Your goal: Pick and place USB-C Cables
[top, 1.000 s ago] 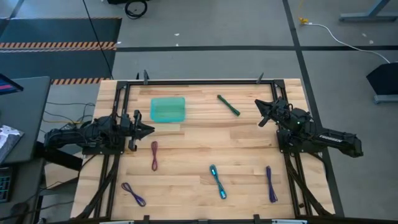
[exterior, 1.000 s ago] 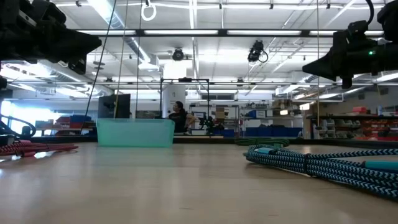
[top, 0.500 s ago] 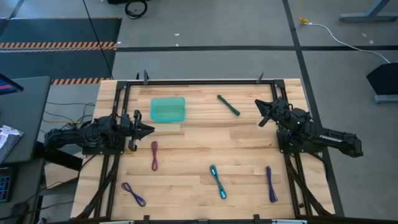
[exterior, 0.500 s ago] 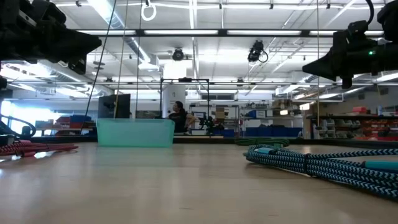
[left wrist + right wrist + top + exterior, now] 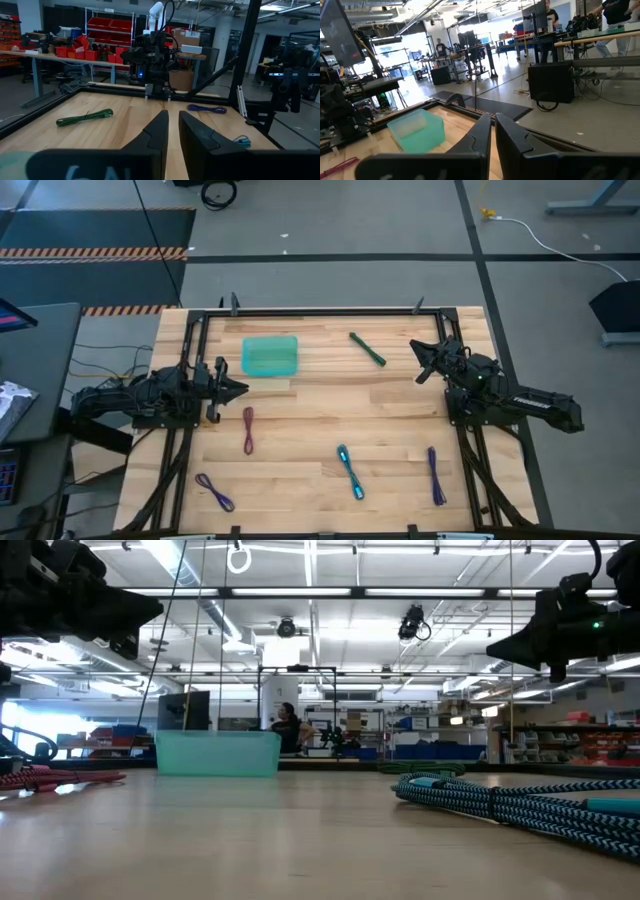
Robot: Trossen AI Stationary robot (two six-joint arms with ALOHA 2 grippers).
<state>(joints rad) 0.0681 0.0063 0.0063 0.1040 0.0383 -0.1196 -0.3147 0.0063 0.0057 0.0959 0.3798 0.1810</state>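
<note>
L gripper [image 5: 240,388] hovers at worktop [image 5: 400,415] L edge, jaws nearly clenched w/ only a slit, nothing held. Just in front: teal tray [image 5: 270,356]; maroon cable [image 5: 248,429] near it. Purple cable [image 5: 215,492] at near-L corner. Teal-blue cable [image 5: 349,471] near-centre, dark green cable [image 5: 367,348] far-centre, 2nd purple cable [image 5: 436,475] near-R. R gripper [image 5: 420,360] at R edge, jaws nearly clenched too, empty, well apart from cables.
</note>
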